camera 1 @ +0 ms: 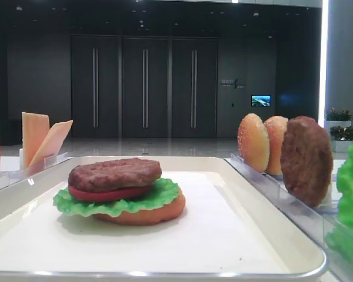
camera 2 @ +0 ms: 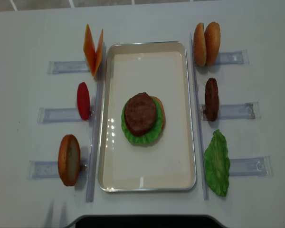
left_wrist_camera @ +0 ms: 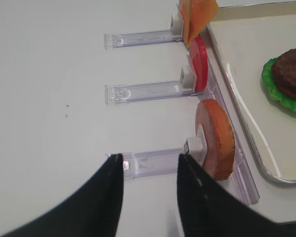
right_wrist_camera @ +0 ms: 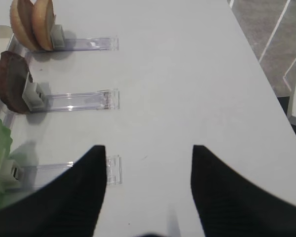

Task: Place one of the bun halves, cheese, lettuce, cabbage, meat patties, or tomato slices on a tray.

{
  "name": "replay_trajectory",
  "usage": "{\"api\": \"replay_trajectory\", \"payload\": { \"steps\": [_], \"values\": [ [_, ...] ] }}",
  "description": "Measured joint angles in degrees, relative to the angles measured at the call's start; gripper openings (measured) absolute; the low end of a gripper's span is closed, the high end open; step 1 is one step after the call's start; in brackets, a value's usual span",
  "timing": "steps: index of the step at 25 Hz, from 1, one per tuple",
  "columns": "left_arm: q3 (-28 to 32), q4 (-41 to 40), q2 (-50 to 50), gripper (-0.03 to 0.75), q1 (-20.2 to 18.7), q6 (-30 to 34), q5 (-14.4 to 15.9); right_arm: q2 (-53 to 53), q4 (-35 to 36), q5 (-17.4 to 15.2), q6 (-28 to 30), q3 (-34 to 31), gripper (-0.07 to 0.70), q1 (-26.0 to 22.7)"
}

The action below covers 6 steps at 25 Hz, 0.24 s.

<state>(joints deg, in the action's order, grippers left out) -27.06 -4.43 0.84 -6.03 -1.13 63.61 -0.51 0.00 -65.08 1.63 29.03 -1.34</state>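
White table point(camera 2: 147, 19), dark doors point(camera 1: 144, 88) behind

We're looking at a demo/test setup in a big commercial bldg lobby or hall, not a kitchen. Evidence: behind the white table point(camera 2: 33, 28) we see a dark wall w/ tall paneled doors point(camera 1: 144, 87) w/ long vertical handles, recessed ceiling spots, a polished reflective floor, a small lit screen point(camera 1: 260, 100) on the wall, and planters w/ flowers point(camera 1: 339, 114) at far right. Right wrist view shows large grey floor tiles point(right_wrist_camera: 271, 34) w/ pale joints beside the table. The table layout itself reads as staged: fake-looking burger parts stood upright in clear plastic racks point(camera 2: 66, 66) either side of a white tray point(camera 2: 147, 183), all evenly spaced.
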Motion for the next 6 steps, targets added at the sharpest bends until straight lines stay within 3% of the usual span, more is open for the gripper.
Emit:
{"api": "replay_trajectory", "payload": {
  "steps": [6],
  "values": [
    [0.0, 0.0, 0.0, 0.282, 0.0, 0.0, 0.0, 0.0, 0.0, 0.0, 0.0, 0.0, 0.37, 0.0]
  ]
}}
